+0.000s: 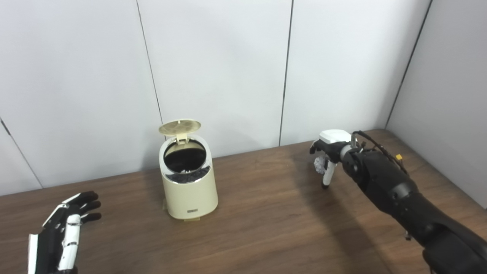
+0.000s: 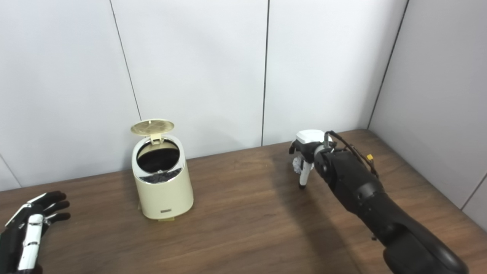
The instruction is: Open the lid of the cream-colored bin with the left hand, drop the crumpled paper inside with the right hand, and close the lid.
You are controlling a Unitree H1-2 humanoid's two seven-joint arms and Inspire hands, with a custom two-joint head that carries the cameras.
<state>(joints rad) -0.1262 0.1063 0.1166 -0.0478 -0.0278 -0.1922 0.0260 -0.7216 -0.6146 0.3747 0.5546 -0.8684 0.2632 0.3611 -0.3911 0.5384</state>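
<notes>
Left hand (image 1: 62, 228): near left corner of the surface (image 1: 266, 220), fingers spread, holding nothing; the right eye view cuts it at the frame edge, the left eye view shows more of it.
Cream-colored bin (image 1: 189, 186): mid-depth, left of centre, lid (image 1: 179, 127) hinged up at the back; dark inside, contents hard to make out. Bare wood lies between bin and right hand.
Right hand (image 1: 328, 154): far right, near the wall (fingers pointing down), curled around the crumpled paper (image 1: 319, 164), which is largely hidden; whether they pinch it cannot be told.
</notes>
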